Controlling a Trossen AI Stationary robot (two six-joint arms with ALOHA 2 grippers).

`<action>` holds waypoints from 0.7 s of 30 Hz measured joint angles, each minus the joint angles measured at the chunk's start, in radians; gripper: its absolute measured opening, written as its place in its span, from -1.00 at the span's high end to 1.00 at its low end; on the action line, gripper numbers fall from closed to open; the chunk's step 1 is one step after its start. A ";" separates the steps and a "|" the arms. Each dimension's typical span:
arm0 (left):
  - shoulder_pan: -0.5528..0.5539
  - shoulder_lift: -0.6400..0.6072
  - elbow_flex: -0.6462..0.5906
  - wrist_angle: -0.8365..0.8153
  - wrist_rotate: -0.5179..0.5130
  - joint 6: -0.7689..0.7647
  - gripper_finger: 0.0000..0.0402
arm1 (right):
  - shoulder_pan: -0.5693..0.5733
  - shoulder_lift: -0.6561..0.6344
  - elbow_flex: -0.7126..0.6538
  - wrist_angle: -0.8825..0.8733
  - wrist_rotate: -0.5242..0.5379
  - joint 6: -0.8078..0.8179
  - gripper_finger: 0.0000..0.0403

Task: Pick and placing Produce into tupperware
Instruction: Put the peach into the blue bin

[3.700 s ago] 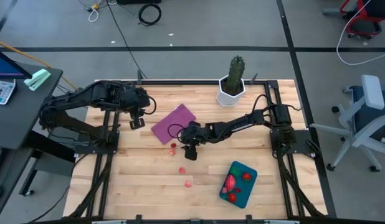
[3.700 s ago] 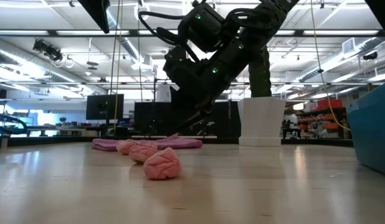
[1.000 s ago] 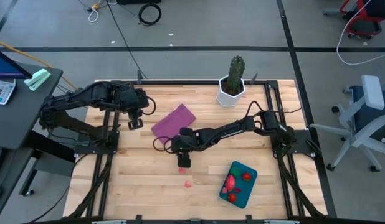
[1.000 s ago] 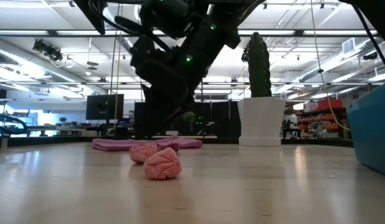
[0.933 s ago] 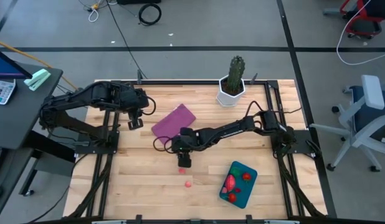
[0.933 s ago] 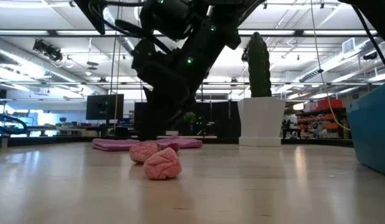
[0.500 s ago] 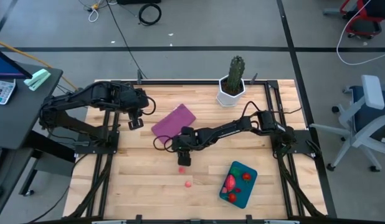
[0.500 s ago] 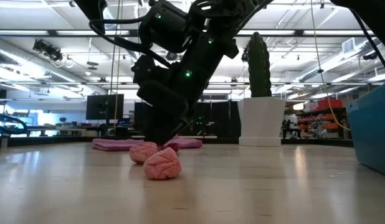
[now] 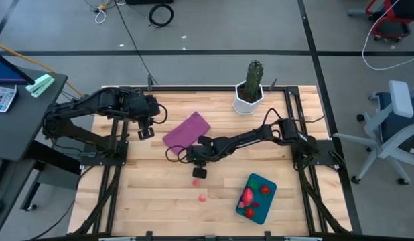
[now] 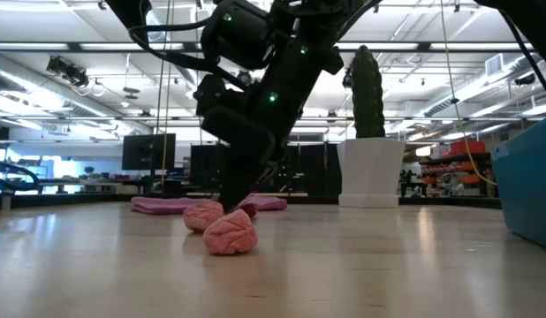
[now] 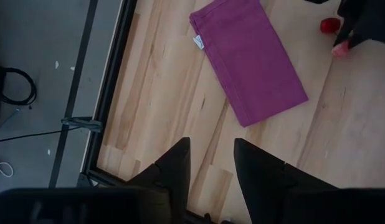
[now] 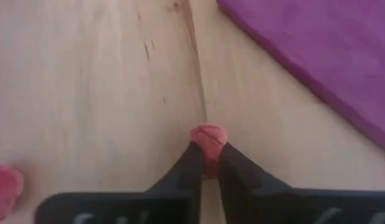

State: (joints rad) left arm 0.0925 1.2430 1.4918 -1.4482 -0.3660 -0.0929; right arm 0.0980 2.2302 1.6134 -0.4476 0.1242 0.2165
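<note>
High view: the tupperware (image 9: 256, 198) sits near the front right corner of the surface (image 9: 147, 194), and several red and pink pieces already lie inside it, with something small and green among them. The right hand (image 9: 199, 173) is stretched to the middle of the surface, just in front of the purple cloth (image 9: 187, 130). One pink piece (image 9: 195, 181) shows just beside its tip, and another pink piece (image 9: 202, 198) lies loose toward the front edge. The left hand (image 9: 147, 131) waits near the back left corner, holding nothing I can see.

Low view: the right arm comes down onto the surface behind two pink pieces, a near pink lump (image 10: 228, 234) and a far pink lump (image 10: 203, 215). The cactus (image 10: 368, 92) in its white pot stands toward the back edge, and the tupperware's blue wall shows at the right edge of the picture.

Left wrist view: the left hand (image 11: 209, 163) has its fingers apart with bare wood between them. The purple cloth lies ahead, and beyond it a red piece (image 11: 330, 25) sits on the surface beside the right arm.

Right wrist view: the right hand (image 12: 208, 158) is clenched on a small red-pink piece (image 12: 209, 138) at its fingertips, the piece low against the wood. Another pink piece (image 12: 5, 184) lies off to one side.

By my reading, part of the produce is packed. One piece is gripped but not yet carried over, and at least two or three more wait loose on the surface.
</note>
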 joint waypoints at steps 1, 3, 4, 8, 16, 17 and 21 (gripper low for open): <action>0.000 0.000 0.000 0.001 0.000 0.000 0.35 | 0.001 -0.013 -0.001 -0.008 0.000 0.000 0.86; 0.000 0.000 0.000 0.001 0.000 0.000 0.36 | 0.009 -0.050 -0.001 -0.035 0.006 -0.001 0.91; 0.000 0.000 0.000 0.001 0.000 0.000 0.37 | 0.013 -0.076 -0.001 -0.053 0.009 0.000 0.91; 0.000 0.000 0.000 0.001 0.000 -0.002 0.37 | 0.043 -0.195 0.000 -0.234 0.043 0.081 0.89; 0.000 0.000 0.000 0.005 0.000 -0.008 0.35 | 0.233 -0.436 0.000 -0.721 0.139 0.503 0.90; 0.000 0.000 0.000 0.008 0.000 -0.008 0.35 | 0.268 -0.457 0.000 -0.760 0.140 0.579 0.90; 0.000 0.000 0.000 0.038 0.000 -0.008 0.37 | 0.420 -0.515 0.000 -0.829 0.139 0.856 0.87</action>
State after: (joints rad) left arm 0.0922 1.2432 1.4918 -1.4105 -0.3656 -0.1013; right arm 0.5181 1.7153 1.6138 -1.2761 0.2636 1.0720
